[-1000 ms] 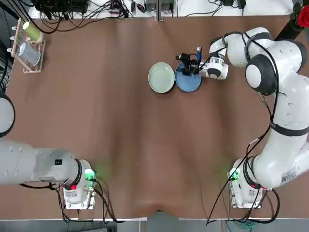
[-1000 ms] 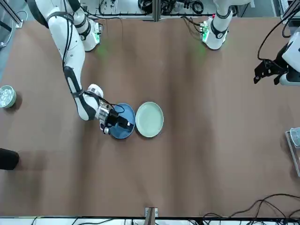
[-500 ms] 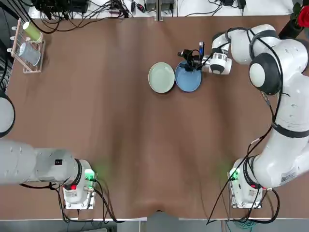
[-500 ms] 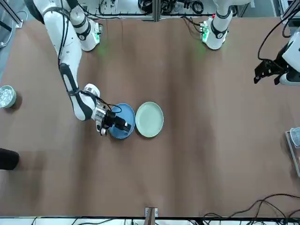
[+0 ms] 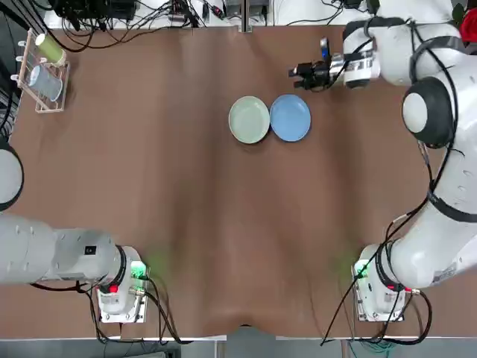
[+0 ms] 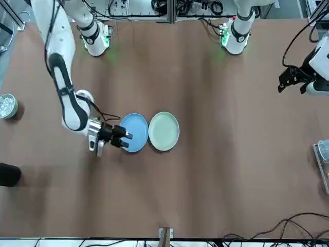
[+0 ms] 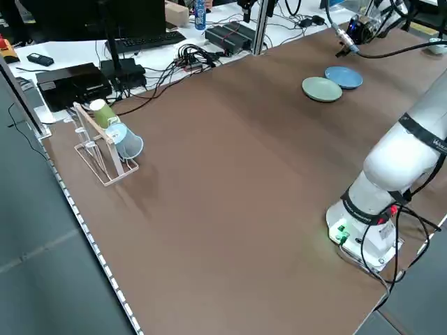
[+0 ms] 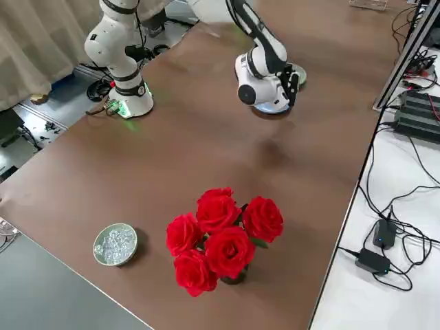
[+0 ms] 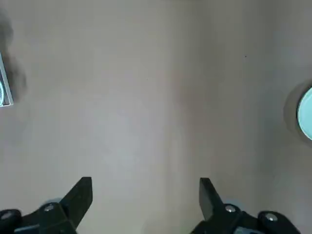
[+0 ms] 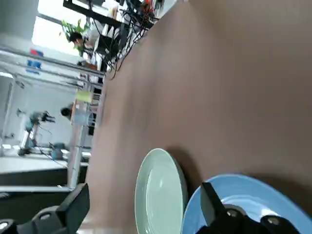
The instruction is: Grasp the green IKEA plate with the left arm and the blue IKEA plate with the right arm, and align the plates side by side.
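- The green IKEA plate (image 5: pixel 249 119) and the blue IKEA plate (image 5: pixel 291 118) are lying flat, rims touching, side by side at the table's far centre.
- The right gripper (image 5: pixel 296 72), spread wide and empty, is hovering just beyond the blue plate.
- The left gripper (image 6: pixel 288 78), spread wide and empty, is idling at the far left.
- Judgement: alignment is looking complete; only parking is remaining.

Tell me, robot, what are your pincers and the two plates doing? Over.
Right pincer open, empty, lifted beyond the blue plate. Left pincer open, parked at the table's left edge. Green plate and blue plate flat, side by side. Nothing in the way.
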`<action>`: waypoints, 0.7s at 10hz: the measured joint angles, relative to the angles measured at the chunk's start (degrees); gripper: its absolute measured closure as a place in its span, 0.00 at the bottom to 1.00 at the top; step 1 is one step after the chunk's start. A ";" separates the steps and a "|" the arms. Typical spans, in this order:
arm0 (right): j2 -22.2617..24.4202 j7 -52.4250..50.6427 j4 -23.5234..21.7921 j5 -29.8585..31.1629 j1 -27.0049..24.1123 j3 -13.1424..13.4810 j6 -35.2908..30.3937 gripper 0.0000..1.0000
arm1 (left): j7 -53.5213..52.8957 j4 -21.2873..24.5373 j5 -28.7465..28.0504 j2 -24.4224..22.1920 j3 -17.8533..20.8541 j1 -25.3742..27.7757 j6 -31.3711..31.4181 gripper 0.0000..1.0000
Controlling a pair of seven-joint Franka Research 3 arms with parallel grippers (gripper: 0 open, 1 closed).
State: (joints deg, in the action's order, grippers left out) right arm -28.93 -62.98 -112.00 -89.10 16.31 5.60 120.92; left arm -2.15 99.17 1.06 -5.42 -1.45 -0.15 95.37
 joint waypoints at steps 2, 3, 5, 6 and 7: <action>4.24 4.67 1.24 16.12 -1.67 2.61 0.78 0.00 | 0.00 -0.03 0.00 0.02 0.00 0.00 0.00 0.03; 7.00 9.04 1.53 25.80 -4.02 3.21 0.98 0.00 | 0.00 -0.03 0.00 0.03 0.00 0.00 0.00 0.03; 13.95 21.65 1.80 46.64 -8.84 3.46 0.92 0.00 | 0.00 -0.07 0.00 0.05 0.00 0.00 0.05 0.03; 17.30 28.06 1.95 57.36 -10.55 3.49 1.01 0.00 | 0.00 -0.08 0.00 0.06 0.01 0.00 0.05 0.03; 20.24 33.66 2.20 66.38 -12.17 3.52 0.98 0.00 | 0.00 -0.09 0.00 0.08 0.02 0.01 0.05 0.03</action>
State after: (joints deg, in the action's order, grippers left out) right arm -8.69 -29.31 -109.80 -22.72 4.13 9.12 121.90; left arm -2.15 99.08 1.06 -5.34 -1.43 -0.14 95.43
